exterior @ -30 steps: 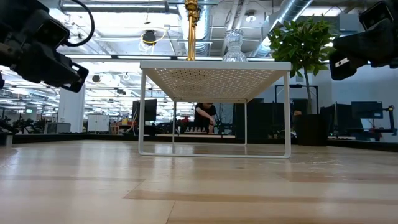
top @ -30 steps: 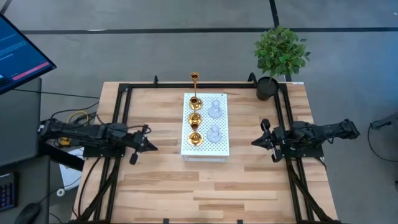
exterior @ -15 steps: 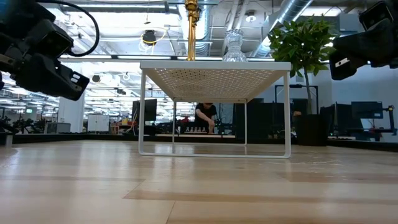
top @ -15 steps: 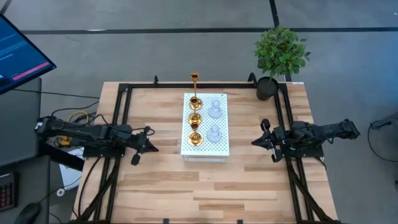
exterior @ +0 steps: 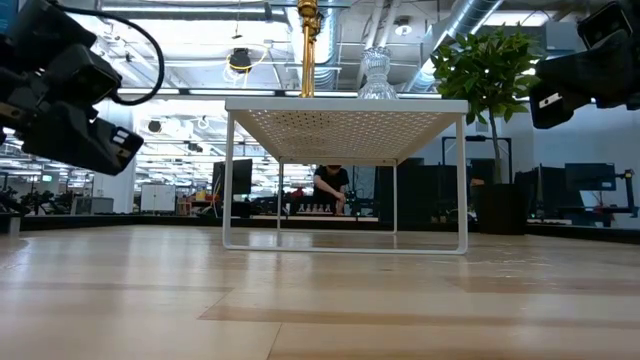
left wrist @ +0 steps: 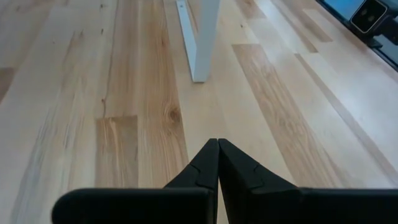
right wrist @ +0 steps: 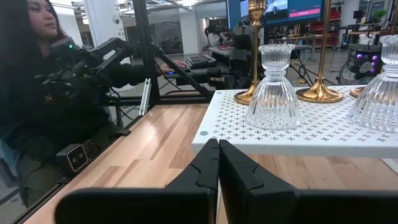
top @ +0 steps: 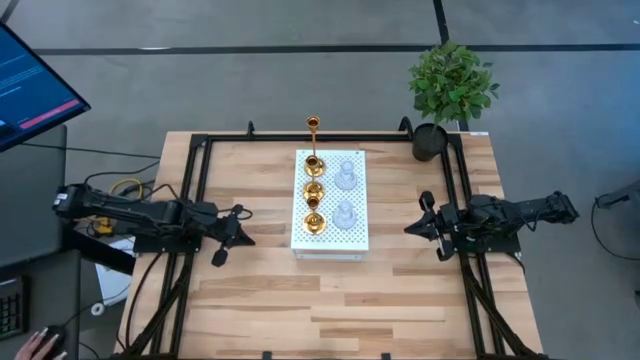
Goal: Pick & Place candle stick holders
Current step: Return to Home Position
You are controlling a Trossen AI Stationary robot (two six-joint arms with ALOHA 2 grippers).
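Candle stick holders (top: pixel 314 190) stand sorted, gold left and glass right, on the white shelf (top: pixel 330 243), leaving left gripper (top: pixel 246 238) and right gripper (top: pixel 409 230) flanking it, jaws closed, empty.

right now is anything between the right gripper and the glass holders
Nothing visible. The right gripper, shut, sits off the white shelf's side, with only bare table between it and the two glass holders on top.

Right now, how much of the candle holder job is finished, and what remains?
Done: three gold holders and two glass holders stand on the white shelf. In hand: nothing; the left claw and the right claw are shut and empty, one on either side of the shelf. Left: probably only sending both claws home.
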